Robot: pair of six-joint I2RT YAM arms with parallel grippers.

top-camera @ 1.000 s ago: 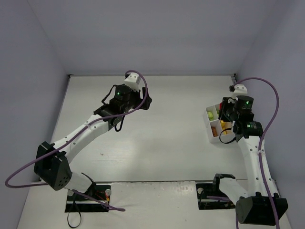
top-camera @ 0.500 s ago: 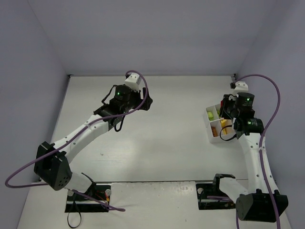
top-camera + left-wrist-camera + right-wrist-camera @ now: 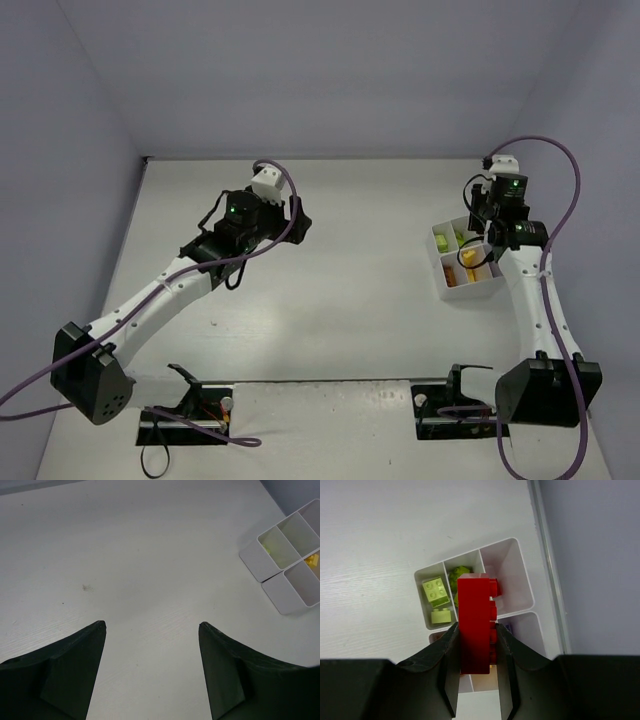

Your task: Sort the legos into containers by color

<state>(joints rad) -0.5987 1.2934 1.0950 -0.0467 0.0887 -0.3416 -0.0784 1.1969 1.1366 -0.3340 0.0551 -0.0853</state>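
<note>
Over the white surface (image 3: 340, 300), the left gripper (image 3: 152, 625) is being carried slightly down-left of its earlier place, its jaws being held released. The right gripper (image 3: 476, 627) is being drawn toward the upper right, above the divided tray (image 3: 516, 580). Its jaws are being kept clenched on a red lego (image 3: 476, 605), which is being held over the compartments, beside the lime green legos (image 3: 436, 591).

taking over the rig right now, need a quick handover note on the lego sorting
Left gripper: open, empty, above bare table.
Right gripper: shut on a red lego, held above the white divided tray.
Done: lime green legos in one compartment, yellow-orange lego in another; no loose legos visible on the table.
Left: release the red lego into its compartment.
</note>
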